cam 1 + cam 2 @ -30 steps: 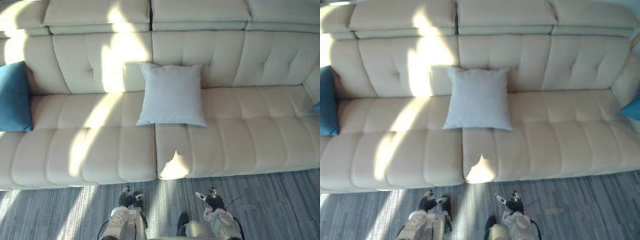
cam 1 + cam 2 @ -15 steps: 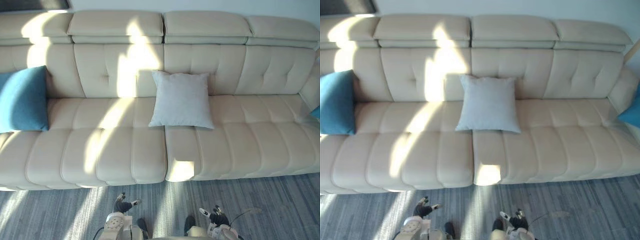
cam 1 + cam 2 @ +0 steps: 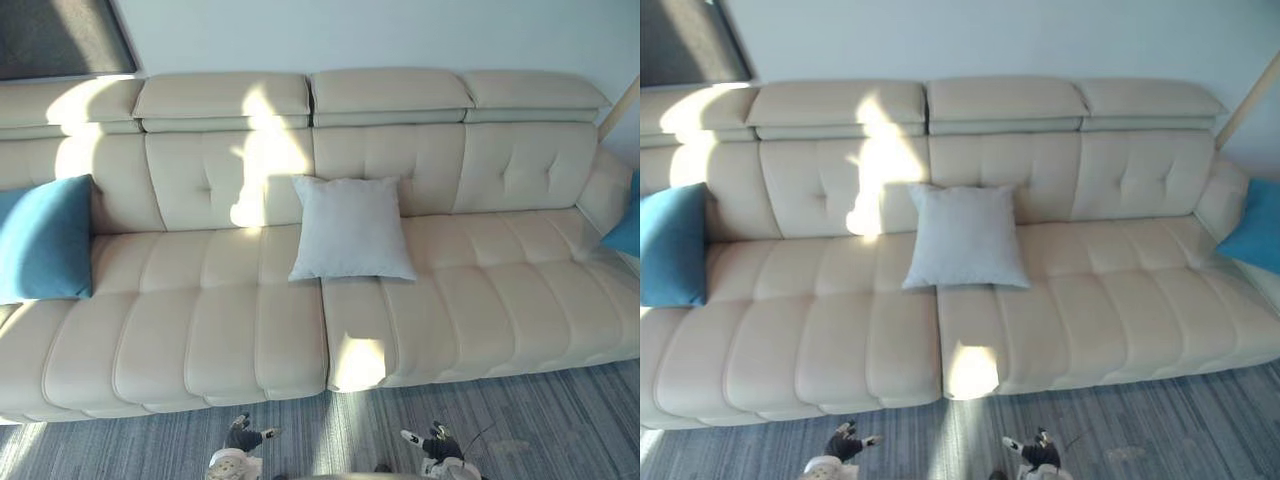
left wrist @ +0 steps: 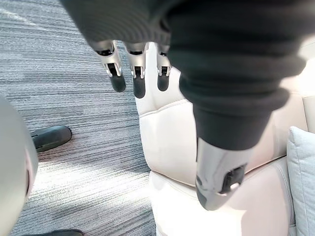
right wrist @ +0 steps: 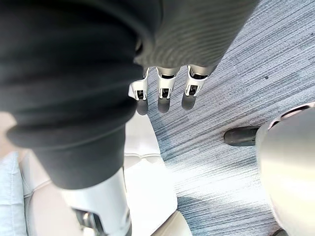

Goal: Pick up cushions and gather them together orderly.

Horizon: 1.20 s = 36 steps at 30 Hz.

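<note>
A pale grey cushion (image 3: 351, 228) leans upright against the backrest at the middle of a long cream sofa (image 3: 200, 330). A blue cushion (image 3: 45, 238) stands at the sofa's left end, and another blue cushion (image 3: 1253, 227) rests at the right end by the armrest. My left hand (image 3: 238, 441) hangs low over the carpet at the bottom of the eye views, open, with straight fingers (image 4: 137, 73) holding nothing. My right hand (image 3: 434, 446) hangs beside it, also open, fingers (image 5: 165, 93) straight and apart from any cushion.
Grey striped carpet (image 3: 540, 420) runs along the sofa's front. A white wall (image 3: 400, 35) rises behind the sofa, with a dark panel (image 3: 60, 38) at the upper left. Sunlight patches cross the seats.
The whole picture has shifted: the camera has pulled back and tilted up, so more of the sofa, the wall and both blue cushions show. The cushions have not moved. Both hands sit lower in view.
</note>
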### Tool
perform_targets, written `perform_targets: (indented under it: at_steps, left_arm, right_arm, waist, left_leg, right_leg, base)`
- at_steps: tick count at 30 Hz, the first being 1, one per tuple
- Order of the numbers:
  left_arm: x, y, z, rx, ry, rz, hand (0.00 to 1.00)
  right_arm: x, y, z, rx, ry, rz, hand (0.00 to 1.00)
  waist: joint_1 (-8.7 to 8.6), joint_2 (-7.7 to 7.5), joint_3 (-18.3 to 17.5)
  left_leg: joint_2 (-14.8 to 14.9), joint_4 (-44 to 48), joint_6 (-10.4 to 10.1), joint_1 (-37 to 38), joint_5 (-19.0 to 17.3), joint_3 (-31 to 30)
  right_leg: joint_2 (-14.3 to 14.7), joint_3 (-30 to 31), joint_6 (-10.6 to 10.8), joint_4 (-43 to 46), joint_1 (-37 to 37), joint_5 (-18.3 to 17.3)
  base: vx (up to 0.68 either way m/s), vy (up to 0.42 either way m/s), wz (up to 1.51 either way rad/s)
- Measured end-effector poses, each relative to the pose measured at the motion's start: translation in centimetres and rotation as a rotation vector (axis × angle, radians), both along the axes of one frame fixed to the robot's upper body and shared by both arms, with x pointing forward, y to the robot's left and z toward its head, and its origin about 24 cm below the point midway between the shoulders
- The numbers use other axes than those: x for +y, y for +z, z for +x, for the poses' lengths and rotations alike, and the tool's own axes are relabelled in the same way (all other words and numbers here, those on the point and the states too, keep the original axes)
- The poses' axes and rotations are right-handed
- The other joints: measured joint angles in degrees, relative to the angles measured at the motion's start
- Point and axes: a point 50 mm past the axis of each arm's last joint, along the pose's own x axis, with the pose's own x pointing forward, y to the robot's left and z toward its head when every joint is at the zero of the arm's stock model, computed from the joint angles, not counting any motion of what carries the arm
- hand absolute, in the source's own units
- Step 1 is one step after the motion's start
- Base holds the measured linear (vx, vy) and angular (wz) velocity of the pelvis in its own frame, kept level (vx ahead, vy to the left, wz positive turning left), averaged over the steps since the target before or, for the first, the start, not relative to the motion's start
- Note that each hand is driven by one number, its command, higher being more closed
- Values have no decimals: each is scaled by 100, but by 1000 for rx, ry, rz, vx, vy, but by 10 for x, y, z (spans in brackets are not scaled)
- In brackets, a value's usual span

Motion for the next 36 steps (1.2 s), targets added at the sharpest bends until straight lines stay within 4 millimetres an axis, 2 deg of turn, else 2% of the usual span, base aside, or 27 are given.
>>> perform_targets:
  at_steps: [4, 12, 14, 16, 17, 18, 20, 21, 22, 23, 24, 26, 27, 28, 29, 30, 31, 32, 33, 34, 35, 36]
  left_arm:
    - [5, -1, -6, 14, 28, -26, 0]
    - [9, -3, -15, 32, 65, -50, 0]
    - [11, -2, -13, 22, 80, -49, 0]
    - [14, 2, -5, -16, 104, -52, 0]
    - [14, 2, -5, -19, 106, -54, 0]
    - [12, 2, -5, -22, 119, -63, 0]
    - [11, 2, -5, -21, 121, -67, 0]
    - [11, 2, -5, -21, 121, -66, 0]
    - [13, 3, -2, -29, 117, -61, 0]
    - [13, 3, -1, -31, 117, -59, 0]
    - [15, 4, 2, -38, 113, -54, 0]
    - [19, 6, 6, -49, 111, -44, 0]
    - [18, 8, 12, -63, 108, -43, 0]
    - [19, 8, 12, -66, 110, -40, 0]
    - [23, 8, 11, -64, 114, -32, 0]
    - [27, 7, 4, -47, 123, -20, 0]
    - [28, 6, 2, -42, 128, -19, 0]
    - [24, 6, 5, -48, 136, -32, 0]
    - [21, 6, 7, -53, 133, -41, 0]
    - [18, 7, 12, -64, 128, -49, 0]
    - [15, 6, 11, -57, 118, -53, 0]
    - [14, 6, 11, -52, 114, -56, 0]
  right_arm:
    - [-5, 0, -2, 2, -37, 11, 0]
    - [-12, -2, -14, 38, -78, 5, 0]
    - [-13, -1, -11, 31, -75, 3, 0]
    - [-12, 0, -3, 16, -68, 6, 0]
    - [-12, 1, -2, 13, -67, 4, 0]
    - [-15, 2, 3, 1, -63, -4, 0]
    - [-18, 4, 7, -8, -58, -12, 0]
    - [-19, 4, 8, -12, -57, -12, 0]
    - [-19, 7, 15, -35, -43, -19, 0]
    - [-19, 8, 18, -41, -35, -22, 0]
    - [-18, 11, 27, -66, 1, -29, 0]
    - [-15, 14, 40, -92, 31, -31, 0]
    - [-16, 16, 43, -98, 37, -35, 0]
    - [-13, 16, 45, -100, 53, -31, 0]
    - [-11, 15, 46, -100, 58, -28, 0]
    - [-10, 16, 47, -102, 80, -31, 0]
    - [-11, 17, 50, -107, 85, -36, 0]
    - [-16, 20, 56, -123, 91, -53, 0]
    - [-18, 21, 56, -122, 94, -59, 0]
    - [-20, 20, 54, -112, 106, -70, 0]
    - [-19, 19, 51, -100, 125, -76, 0]
    - [-19, 19, 51, -99, 131, -76, 0]
  waist:
    - [-206, 54, 8]
    - [-218, 47, 108]
    - [-216, 19, 229]
    - [-176, -67, 319]
    - [-162, -58, 325]
    - [-158, 13, 368]
    - [-155, 101, 407]
    - [-154, 103, 407]
    - [-154, 100, 410]
    - [-154, 99, 414]
    - [-163, 73, 442]
    - [-208, 104, 512]
    - [-220, 187, 577]
    - [-176, 222, 601]
    - [-167, 182, 579]
    - [-153, 114, 539]
    - [-152, 168, 560]
    - [-217, 290, 644]
    - [-236, 325, 664]
    - [-223, 349, 674]
    - [-208, 345, 673]
    - [-212, 353, 675]
  left_leg:
    - [79, -55, -45, 79, 28, 167]
    - [224, -245, -184, 291, 106, 297]
    - [245, -91, -232, 244, 62, 215]
    - [207, 384, -246, -107, 31, -167]
    - [209, 403, -252, -131, 25, -228]
    - [237, 397, -273, -102, -40, -215]
    - [303, 392, -271, 27, -211, 111]
    - [307, 393, -273, 44, -226, 191]
    - [324, 415, -293, 76, -352, 559]
    - [328, 427, -281, 77, -386, 641]
    - [363, 540, -265, 47, -500, 980]
    - [543, 770, -245, -30, -641, 1570]
    - [643, 820, -250, -4, -641, 1778]
    - [818, 947, -266, 135, -633, 2294]
    - [822, 995, -266, 192, -633, 2441]
    - [781, 1039, -350, 350, -689, 2661]
    - [804, 1036, -405, 420, -722, 2714]
    - [884, 1026, -458, 594, -749, 2928]
    - [916, 1064, -459, 613, -750, 2948]
    - [1104, 1488, -465, 577, -753, 3014]
    - [1453, 2338, -489, 447, -779, 3019]
    - [1640, 2746, -477, 380, -769, 2979]
  right_leg:
    - [36, 18, 24, -53, 76, 20]
    - [189, 6, -2, -231, 265, 39]
    - [208, 105, -21, -234, 234, 52]
    - [197, 332, -40, -244, 28, 129]
    - [199, 377, -44, -244, -22, 146]
    - [239, 542, -51, -253, -56, 197]
    - [343, 942, -48, -224, -219, 278]
    - [360, 1036, -48, -216, -263, 299]
    - [451, 1473, -41, -163, -516, 407]
    - [481, 1589, -40, -125, -598, 429]
    - [574, 1686, -108, 11, -900, 541]
    - [504, 771, -608, 269, -1195, 343]
    - [340, -4, -866, 551, -1302, 162]
    - [3, -1679, -1089, 1300, -1488, -162]
    - [-83, -2092, -1198, 1489, -1482, -223]
    - [-159, -2719, -1251, 1595, -1383, -378]
    - [-127, -2744, -1130, 1600, -1364, -377]
    - [51, -2707, -1088, 1660, -1342, -426]
    - [128, -2594, -1079, 1659, -1356, -450]
    - [291, -2281, -1020, 1667, -1426, -583]
    - [403, -2108, -1005, 1666, -1390, -737]
    - [470, -2058, -1049, 1665, -1355, -805]
  base:
    - [1, -27, -10]
    - [-15, -52, -3]
    - [-37, -27, -8]
    - [-58, -63, -27]
    - [-15, -75, -54]
    - [-5, -23, -58]
    - [-56, 25, -90]
    - [-107, 51, -143]
    - [-61, 27, -119]
    - [-109, 28, -183]
    - [-112, -11, -160]
    - [-97, -22, -140]
    - [-36, -39, -154]
    - [-22, -64, -160]
    - [51, -128, -199]
    - [82, -145, -124]
    - [118, -182, -157]
    - [100, -135, -98]
    - [139, -220, -122]
    - [149, -247, -105]
    - [127, -217, -111]
    - [172, -225, -109]
